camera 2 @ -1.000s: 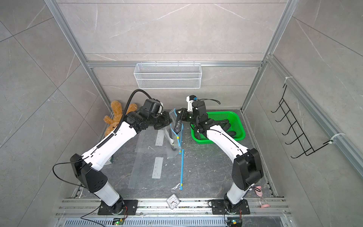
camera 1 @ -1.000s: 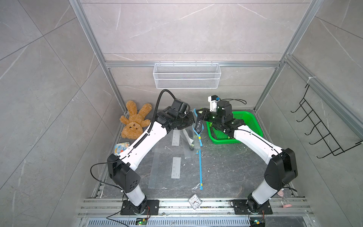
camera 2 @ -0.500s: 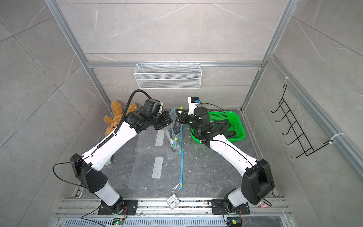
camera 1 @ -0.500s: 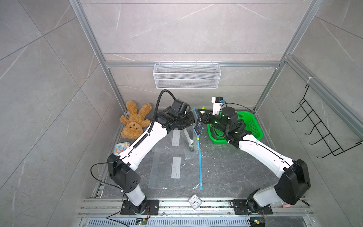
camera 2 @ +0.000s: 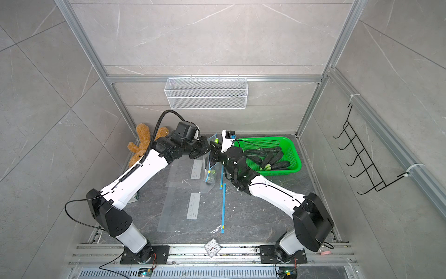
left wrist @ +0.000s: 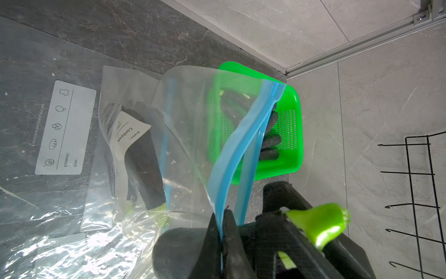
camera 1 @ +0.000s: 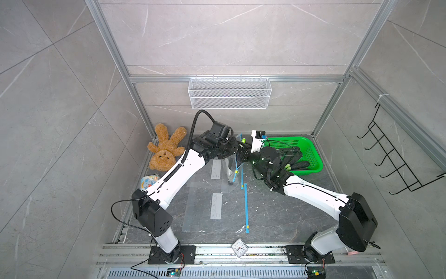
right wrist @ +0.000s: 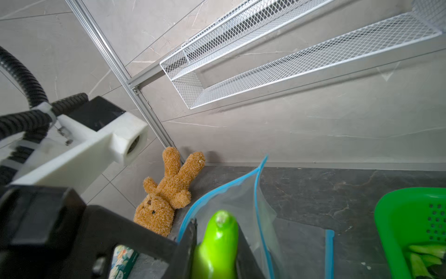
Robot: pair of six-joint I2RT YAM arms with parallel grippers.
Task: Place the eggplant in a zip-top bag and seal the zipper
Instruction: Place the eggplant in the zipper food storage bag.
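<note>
Outward of the left gripper [left wrist: 220, 224], a teddy bear [camera 1: 165, 149] is lying against the wall. We are seeing this gripper's jaws pressing together on the blue zipper strip [left wrist: 231, 154] of the zip-top bag [camera 1: 232, 166], which is hanging open beneath it with a dark vegetable [left wrist: 142, 159] resting in its lower end. Just beside it, the right gripper [right wrist: 216, 251] is clamping the eggplant [left wrist: 321, 222] near its green stem at the bag's mouth, though we are unable to tell whether any part is inside, and the green basket [camera 1: 289, 139] is sitting on that gripper's outer side.
</note>
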